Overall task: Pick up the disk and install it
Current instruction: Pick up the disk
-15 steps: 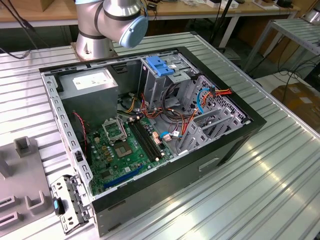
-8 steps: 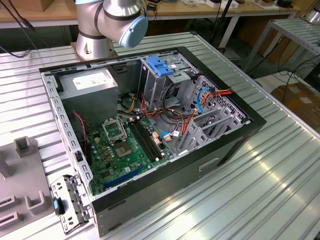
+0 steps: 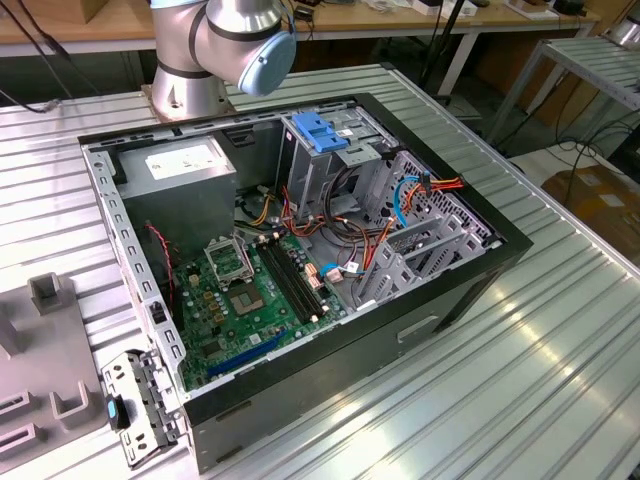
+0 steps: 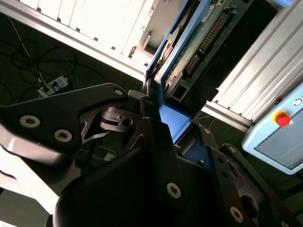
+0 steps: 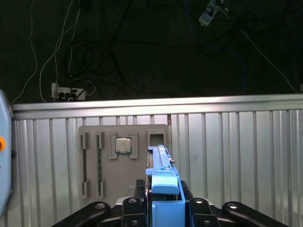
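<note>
Blue side rails of the disk (image 5: 161, 163) sit clamped between my jaws. In the first wrist view my gripper (image 5: 163, 202) grips it on edge, and the second wrist view shows its green circuit board. Beyond the disk lies a grey tray (image 5: 92, 161) with a chip (image 5: 123, 145), on the ribbed metal table (image 5: 236, 156). In the exterior view the open computer case (image 3: 400, 345) rests on that table.

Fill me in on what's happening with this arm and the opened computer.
The arm's gripper is clamped on the disk, holding it on edge near the grey parts tray. In the exterior view the computer case lies open on the metal table, and the disk isn't in it yet.
</note>
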Robot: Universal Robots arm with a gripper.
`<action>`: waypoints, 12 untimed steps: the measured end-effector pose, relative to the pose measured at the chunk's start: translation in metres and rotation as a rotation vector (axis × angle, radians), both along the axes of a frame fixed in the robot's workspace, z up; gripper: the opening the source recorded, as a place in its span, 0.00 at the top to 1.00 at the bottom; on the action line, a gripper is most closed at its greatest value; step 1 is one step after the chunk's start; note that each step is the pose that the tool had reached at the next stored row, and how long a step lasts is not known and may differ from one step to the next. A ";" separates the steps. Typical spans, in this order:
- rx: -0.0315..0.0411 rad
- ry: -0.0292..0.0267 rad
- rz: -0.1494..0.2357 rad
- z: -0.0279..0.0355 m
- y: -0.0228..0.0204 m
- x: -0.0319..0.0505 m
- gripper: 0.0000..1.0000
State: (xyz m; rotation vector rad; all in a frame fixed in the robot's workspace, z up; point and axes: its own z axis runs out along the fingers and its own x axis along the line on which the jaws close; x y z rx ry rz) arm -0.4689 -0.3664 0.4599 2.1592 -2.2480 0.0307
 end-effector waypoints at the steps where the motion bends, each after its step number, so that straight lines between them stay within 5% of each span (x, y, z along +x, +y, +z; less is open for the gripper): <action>1: 0.0000 0.0001 0.000 0.0018 0.0000 0.0000 0.63; 12: 0.0000 0.0001 0.000 0.0174 0.0000 0.0000 0.63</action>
